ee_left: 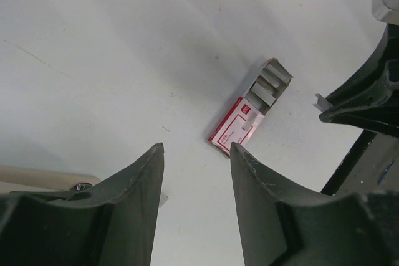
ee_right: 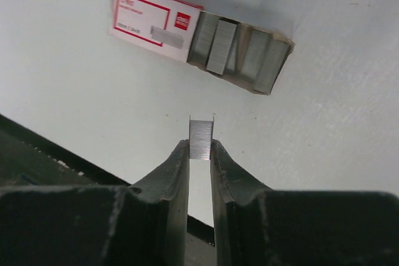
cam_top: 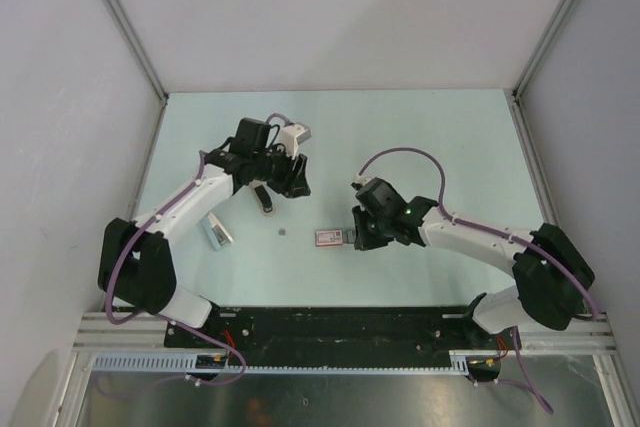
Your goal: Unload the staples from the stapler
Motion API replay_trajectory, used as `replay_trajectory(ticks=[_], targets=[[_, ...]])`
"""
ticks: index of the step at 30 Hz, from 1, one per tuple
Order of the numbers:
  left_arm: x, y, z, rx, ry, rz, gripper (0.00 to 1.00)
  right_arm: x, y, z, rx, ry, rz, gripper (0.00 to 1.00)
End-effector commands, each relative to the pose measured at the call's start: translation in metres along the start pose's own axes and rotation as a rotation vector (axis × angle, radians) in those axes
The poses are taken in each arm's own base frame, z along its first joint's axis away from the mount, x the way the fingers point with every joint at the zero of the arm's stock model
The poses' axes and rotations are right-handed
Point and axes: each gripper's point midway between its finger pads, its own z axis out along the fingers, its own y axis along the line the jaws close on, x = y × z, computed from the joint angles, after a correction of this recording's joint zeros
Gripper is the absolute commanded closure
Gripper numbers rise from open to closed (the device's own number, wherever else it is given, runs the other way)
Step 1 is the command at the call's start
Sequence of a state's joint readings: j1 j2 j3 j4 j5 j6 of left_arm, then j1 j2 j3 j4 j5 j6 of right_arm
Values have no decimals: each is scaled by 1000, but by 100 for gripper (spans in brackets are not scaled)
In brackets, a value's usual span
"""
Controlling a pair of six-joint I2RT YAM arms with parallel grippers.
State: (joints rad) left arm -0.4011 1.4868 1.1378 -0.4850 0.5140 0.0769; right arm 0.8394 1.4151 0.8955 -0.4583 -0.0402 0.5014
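Note:
The black and tan stapler [cam_top: 265,199] lies on the table just left of my left gripper [cam_top: 288,185]. That gripper [ee_left: 196,147] is open and empty, standing above bare table. My right gripper [cam_top: 352,238] is shut on a short silvery strip of staples [ee_right: 201,136], held at its fingertips [ee_right: 200,144] just above the table. The strip also shows in the left wrist view [ee_left: 321,101]. Right in front of it lies the pink-red staple box [ee_right: 156,23], its tray slid open with more staple strips [ee_right: 237,48] inside. The box also shows in the top view [cam_top: 329,237].
A light-blue and white object lies on the table left of the stapler. A tiny dark speck [cam_top: 283,232] sits between it and the box. A pale object [ee_left: 43,175] shows partly behind my left finger. The black rail [cam_top: 330,327] runs along the near edge.

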Motion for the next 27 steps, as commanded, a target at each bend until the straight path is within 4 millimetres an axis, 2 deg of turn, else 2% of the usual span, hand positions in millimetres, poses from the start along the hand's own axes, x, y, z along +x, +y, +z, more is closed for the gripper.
replay_trajectory(ticks=[1,14,27], targets=[[9,-1,2,0,29,118,50,-1,-10,11,71,-7,23,100],[20,-7,8,35,56,127,54,-12,-20,37,98,20,21,100],[20,-8,8,46,53,140,55,-24,-30,44,117,22,25,100]])
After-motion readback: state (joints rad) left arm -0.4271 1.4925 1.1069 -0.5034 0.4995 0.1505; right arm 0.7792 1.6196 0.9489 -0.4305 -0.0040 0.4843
